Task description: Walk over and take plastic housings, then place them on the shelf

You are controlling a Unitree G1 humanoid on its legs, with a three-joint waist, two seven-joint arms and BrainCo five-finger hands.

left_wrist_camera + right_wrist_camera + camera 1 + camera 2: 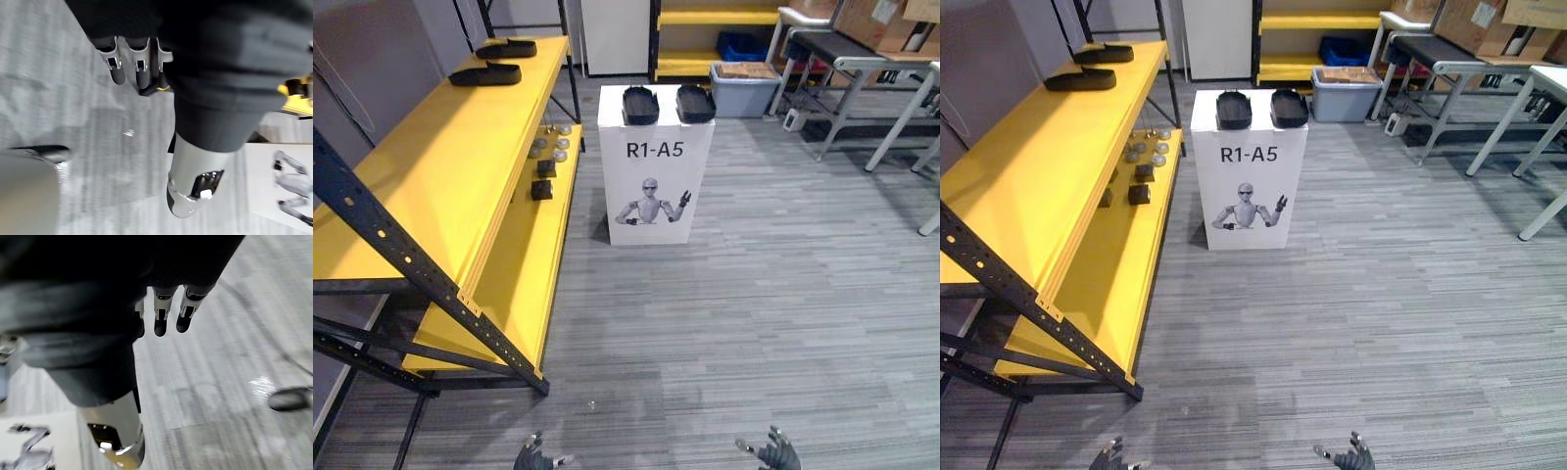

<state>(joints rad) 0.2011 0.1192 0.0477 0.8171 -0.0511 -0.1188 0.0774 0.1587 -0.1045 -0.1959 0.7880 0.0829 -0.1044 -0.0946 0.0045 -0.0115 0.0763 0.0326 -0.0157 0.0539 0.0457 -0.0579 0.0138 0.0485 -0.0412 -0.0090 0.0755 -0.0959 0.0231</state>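
Left hand (532, 456) and right hand (775, 455) hang empty, fingers relaxed; approach step, I judge. Next I must walk to the plastic housings (640, 105) at twelve o'clock on the white box (656, 181).

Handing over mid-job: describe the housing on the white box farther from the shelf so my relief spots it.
Find the white box with a robot picture on its front, beside the yellow shelf. Two black housings lie side by side on its top. Yours is the right housing, nearer the grey bin, while the left housing lies on the shelf side.
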